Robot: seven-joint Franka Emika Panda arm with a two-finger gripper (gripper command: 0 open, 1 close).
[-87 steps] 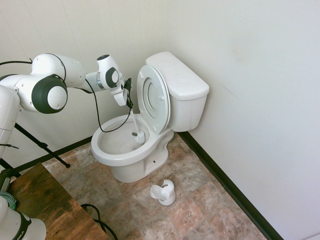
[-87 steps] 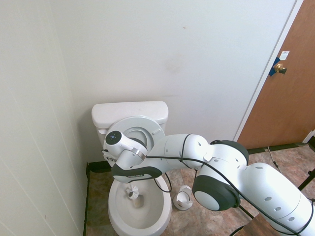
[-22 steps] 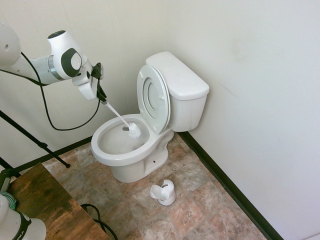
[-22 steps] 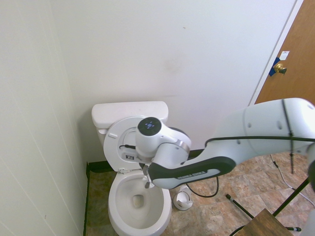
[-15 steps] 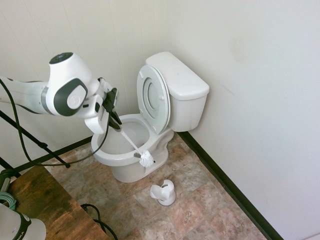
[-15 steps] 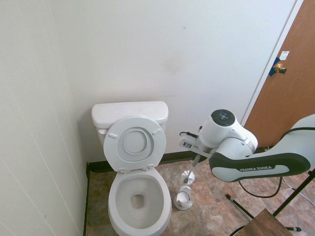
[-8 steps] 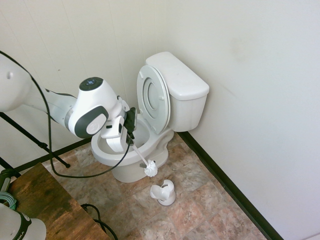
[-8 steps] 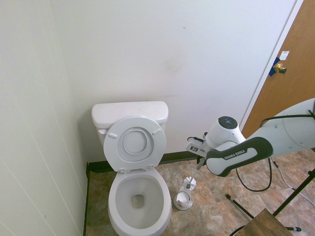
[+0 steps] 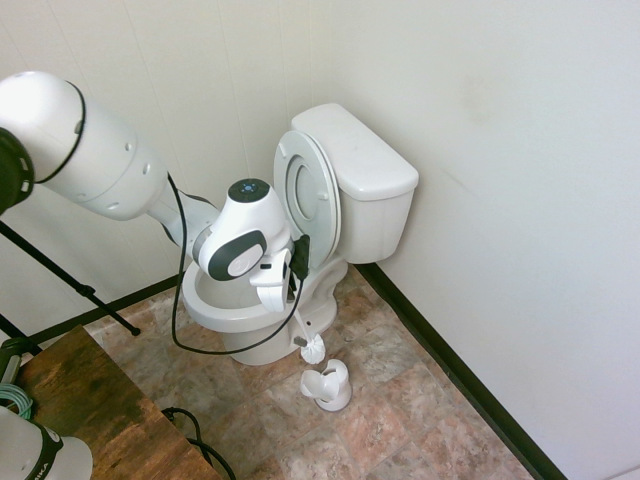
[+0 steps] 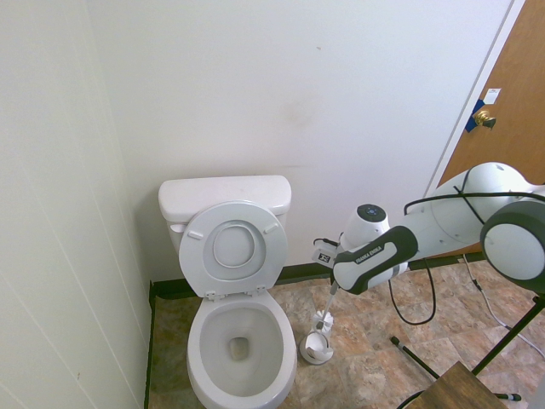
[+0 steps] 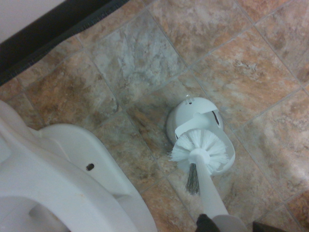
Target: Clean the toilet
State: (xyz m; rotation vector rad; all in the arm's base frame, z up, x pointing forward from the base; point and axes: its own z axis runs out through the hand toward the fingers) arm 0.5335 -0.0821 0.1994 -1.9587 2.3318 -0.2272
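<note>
Tiled floor (image 9: 393, 413) below, and my tool (image 9: 291, 289), clamped on the brush (image 9: 313, 350), now wants lowering into its holder (image 9: 332, 388), scrubbing apparently done!

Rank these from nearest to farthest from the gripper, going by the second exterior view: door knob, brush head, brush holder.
1. Brush head: just below the gripper.
2. Brush holder: on the floor, below the brush head.
3. Door knob: far off, at the picture's upper right.
</note>
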